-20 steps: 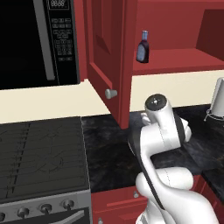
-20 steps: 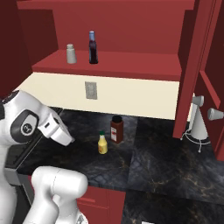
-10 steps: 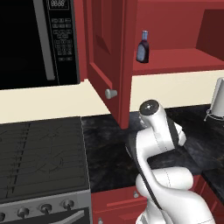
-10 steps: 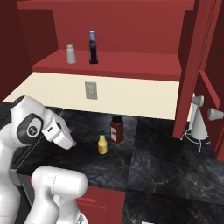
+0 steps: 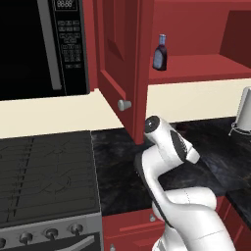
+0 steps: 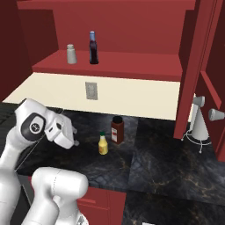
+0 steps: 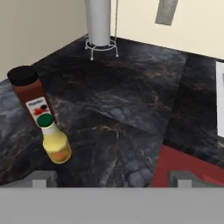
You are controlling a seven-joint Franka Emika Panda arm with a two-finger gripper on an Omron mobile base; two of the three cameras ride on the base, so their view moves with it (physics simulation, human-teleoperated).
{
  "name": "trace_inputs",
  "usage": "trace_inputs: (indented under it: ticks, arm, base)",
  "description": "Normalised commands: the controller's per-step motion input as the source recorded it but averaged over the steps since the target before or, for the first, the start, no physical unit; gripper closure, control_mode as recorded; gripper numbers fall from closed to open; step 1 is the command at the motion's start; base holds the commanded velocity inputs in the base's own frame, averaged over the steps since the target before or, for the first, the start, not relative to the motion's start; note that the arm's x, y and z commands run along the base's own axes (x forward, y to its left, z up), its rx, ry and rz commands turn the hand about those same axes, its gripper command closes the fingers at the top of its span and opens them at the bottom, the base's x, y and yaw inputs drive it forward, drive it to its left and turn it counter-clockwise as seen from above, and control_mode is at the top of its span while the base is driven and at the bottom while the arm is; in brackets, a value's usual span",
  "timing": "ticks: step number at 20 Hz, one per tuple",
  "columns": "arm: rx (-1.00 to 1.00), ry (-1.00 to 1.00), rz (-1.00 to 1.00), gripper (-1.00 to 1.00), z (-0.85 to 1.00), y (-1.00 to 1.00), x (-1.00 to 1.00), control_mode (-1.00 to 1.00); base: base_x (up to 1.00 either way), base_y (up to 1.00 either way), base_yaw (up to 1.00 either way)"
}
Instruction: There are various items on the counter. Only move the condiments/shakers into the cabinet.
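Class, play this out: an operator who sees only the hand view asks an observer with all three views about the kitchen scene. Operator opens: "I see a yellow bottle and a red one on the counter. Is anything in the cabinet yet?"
Observer: Yes. A purple bottle with a blue cap stands upright on the cabinet shelf.
Operator: Anything beside it?
Observer: A small white shaker stands on the same shelf, apart from the purple bottle.
Operator: Is the cabinet open?
Observer: Yes. The cabinet door beside the microwave is swung open.
Operator: Where is the hand?
Observer: In the right base view, the hand hangs open, low over the counter, a little way from the yellow bottle.
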Motion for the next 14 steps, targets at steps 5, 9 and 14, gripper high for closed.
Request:
trace_inputs:
  ticks: [5, 9, 14]
  arm:
    - [-0.11, -0.01, -0.10, -1.00, -0.10, 0.00, 0.34, -1.00]
    - [-0.10, -0.08, -0.07, -1.00, -0.21, 0.00, 0.33, -1.00]
    - [-0.10, -0.07, -0.08, -1.00, -0.30, -0.02, 0.19, -1.00]
  base:
    - [0.00, 0.00, 0.00]
    - [0.00, 0.00, 0.00]
    - [0.00, 0.00, 0.00]
